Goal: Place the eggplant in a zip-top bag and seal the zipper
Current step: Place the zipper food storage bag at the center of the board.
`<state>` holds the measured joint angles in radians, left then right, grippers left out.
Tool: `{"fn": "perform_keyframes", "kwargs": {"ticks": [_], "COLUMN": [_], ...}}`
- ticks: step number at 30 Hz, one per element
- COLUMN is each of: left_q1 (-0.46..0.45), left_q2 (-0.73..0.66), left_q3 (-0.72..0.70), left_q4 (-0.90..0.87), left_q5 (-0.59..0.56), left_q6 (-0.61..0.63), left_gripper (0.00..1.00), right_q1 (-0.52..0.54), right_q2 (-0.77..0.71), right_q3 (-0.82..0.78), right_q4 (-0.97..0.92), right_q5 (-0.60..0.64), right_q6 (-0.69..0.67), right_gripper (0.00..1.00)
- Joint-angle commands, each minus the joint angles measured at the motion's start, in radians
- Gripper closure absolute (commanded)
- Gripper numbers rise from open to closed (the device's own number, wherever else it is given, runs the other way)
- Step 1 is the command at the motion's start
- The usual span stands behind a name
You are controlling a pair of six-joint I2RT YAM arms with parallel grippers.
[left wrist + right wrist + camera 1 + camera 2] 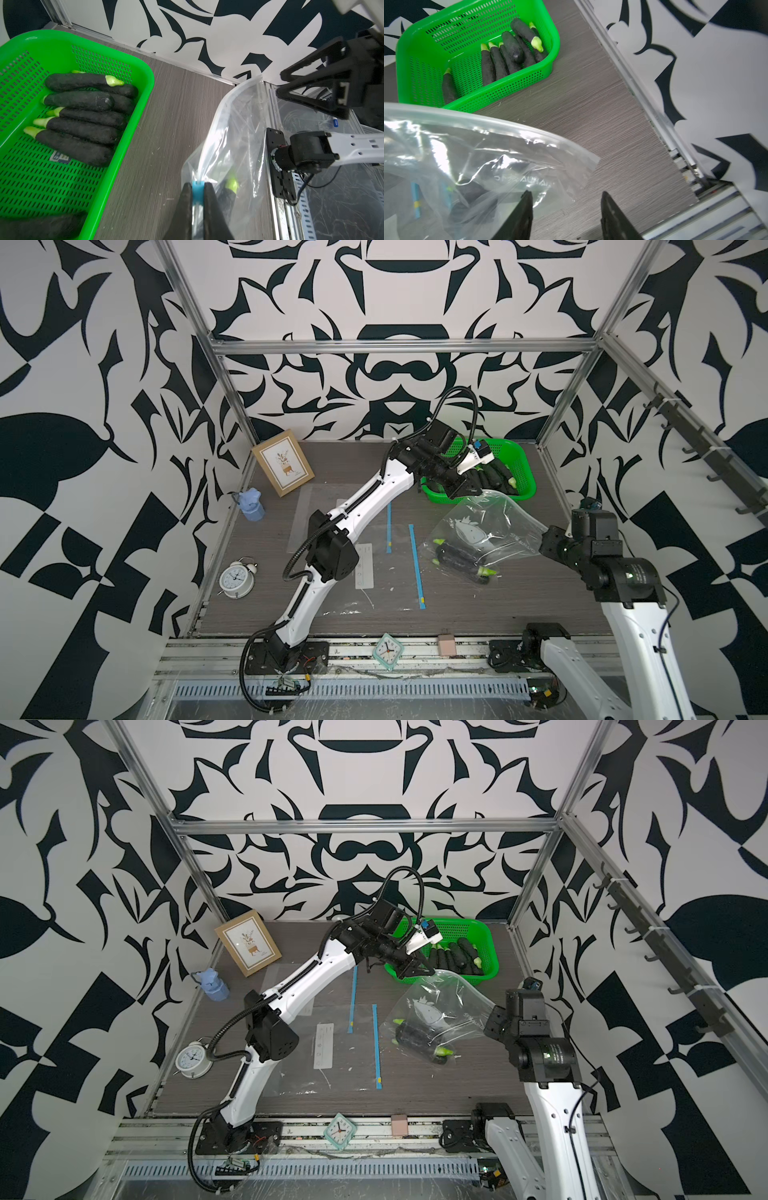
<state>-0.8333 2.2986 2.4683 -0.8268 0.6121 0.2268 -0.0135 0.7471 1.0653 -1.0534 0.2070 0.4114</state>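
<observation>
Left wrist view shows the left gripper (197,186) with its two black fingers (185,207) squeezed tight on the little blue slider (197,193) of the zip-top bag (241,124). The clear bag hangs up from that pinch. It is just beside the green basket (143,99), with a strip of bare table (166,124) between them. Through the plastic you can see a dark eggplant (227,195) with a light green end, low down in the bag. The spare eggplants (83,99) lie side by side inside the basket.

In both top views the pinched corner sits up by the front rim of the basket. The rest of the bag slopes down and away from the basket onto the table. The dark shapes in the bag rest at its low end, farther from the basket than the slider is.

Right wrist view shows the right gripper (566,193) with its fingers wide apart and holding nothing. It is at the right-hand corner of the bag's mouth. The loose corner of the bag lies by one finger (523,212), and the other finger is over bare table. I cannot tell if the zipper strip is pressed shut.

Well away from the basket, across the table, stand a picture frame (282,466) and a white alarm clock (236,578).
</observation>
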Motion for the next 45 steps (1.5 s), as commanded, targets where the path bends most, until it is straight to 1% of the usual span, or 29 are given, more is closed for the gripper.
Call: {"fn": "perform_keyframes", "kwargs": {"ticks": [1, 3, 5, 7, 8, 9, 10, 11, 12, 14, 16, 18, 19, 22, 24, 25, 29, 32, 35, 38, 40, 42, 43, 45], "left_q1": [-0.026, -0.043, -0.054, -0.062, -0.064, -0.064, -0.066, -0.064, -0.063, -0.056, -0.039, -0.005, 0.013, 0.073, 0.102, 0.116, 0.163, 0.173, 0.173, 0.173, 0.173, 0.174, 0.174, 0.172], "left_q2": [0.041, 0.06, 0.072, 0.088, 0.097, 0.104, 0.107, 0.11, 0.107, 0.091, 0.055, 0.003, -0.025, -0.132, -0.208, -0.239, -0.351, -0.409, -0.46, -0.516, -0.558, -0.608, -0.63, -0.679], "left_q3": [0.056, 0.055, 0.045, 0.046, 0.049, 0.052, 0.052, 0.052, 0.053, 0.046, 0.028, -0.02, -0.05, -0.182, -0.303, -0.337, -0.505, -0.595, -0.664, -0.728, -0.785, -0.859, -0.893, -0.967], "left_q4": [0.083, 0.117, 0.16, 0.199, 0.217, 0.23, 0.244, 0.255, 0.256, 0.255, 0.263, 0.29, 0.304, 0.352, 0.387, 0.399, 0.441, 0.443, 0.429, 0.415, 0.41, 0.413, 0.414, 0.415], "left_q5": [0.004, 0.009, 0.004, 0.006, 0.013, 0.017, 0.017, 0.011, -0.007, -0.035, -0.056, -0.066, -0.065, -0.076, -0.108, -0.114, -0.131, -0.14, -0.163, -0.227, -0.262, -0.301, -0.324, -0.354], "left_q6": [-0.048, -0.056, -0.07, -0.095, -0.106, -0.115, -0.124, -0.131, -0.131, -0.125, -0.133, -0.163, -0.174, -0.199, -0.212, -0.217, -0.248, -0.251, -0.254, -0.307, -0.36, -0.412, -0.431, -0.482], "left_gripper": [0.92, 0.9, 0.89, 0.81, 0.8, 0.74, 0.62, 0.54, 0.48, 0.25, 0.17, 0.05, 0.03, 0.0, 0.0, 0.0, 0.0, 0.0, 0.0, 0.0, 0.0, 0.0, 0.0, 0.0], "right_q1": [-0.003, -0.003, -0.003, -0.003, -0.003, -0.003, -0.003, -0.003, -0.003, -0.002, -0.003, 0.0, -0.002, -0.001, -0.002, -0.001, -0.003, -0.019, -0.059, -0.075, -0.075, -0.067, -0.058, -0.028], "right_q2": [0.016, 0.042, 0.057, 0.069, 0.076, 0.084, 0.092, 0.103, 0.111, 0.133, 0.155, 0.173, 0.181, 0.216, 0.25, 0.262, 0.28, 0.27, 0.242, 0.19, 0.166, 0.151, 0.141, 0.138], "right_q3": [0.103, 0.125, 0.116, 0.085, 0.072, 0.057, 0.044, 0.036, 0.021, -0.012, -0.062, -0.111, -0.128, -0.171, -0.195, -0.206, -0.242, -0.269, -0.291, -0.277, -0.244, -0.205, -0.197, -0.179], "right_q4": [0.02, 0.036, 0.08, 0.136, 0.163, 0.186, 0.2, 0.21, 0.228, 0.261, 0.306, 0.358, 0.378, 0.423, 0.437, 0.439, 0.415, 0.403, 0.396, 0.391, 0.38, 0.386, 0.396, 0.427], "right_q5": [0.077, 0.047, -0.033, -0.118, -0.16, -0.196, -0.225, -0.258, -0.297, -0.374, -0.442, -0.484, -0.497, -0.491, -0.45, -0.42, -0.189, -0.084, -0.053, 0.016, -0.003, -0.103, -0.12, -0.191], "right_q6": [-0.031, -0.042, -0.055, -0.055, -0.057, -0.059, -0.058, -0.067, -0.069, -0.084, -0.081, -0.074, -0.069, -0.063, -0.054, -0.049, -0.032, -0.016, -0.009, -0.022, -0.036, -0.052, -0.05, -0.062], "right_gripper": [0.43, 0.42, 0.42, 0.42, 0.42, 0.42, 0.43, 0.43, 0.44, 0.44, 0.45, 0.45, 0.45, 0.46, 0.46, 0.46, 0.46, 0.45, 0.44, 0.42, 0.42, 0.42, 0.42, 0.41]}}
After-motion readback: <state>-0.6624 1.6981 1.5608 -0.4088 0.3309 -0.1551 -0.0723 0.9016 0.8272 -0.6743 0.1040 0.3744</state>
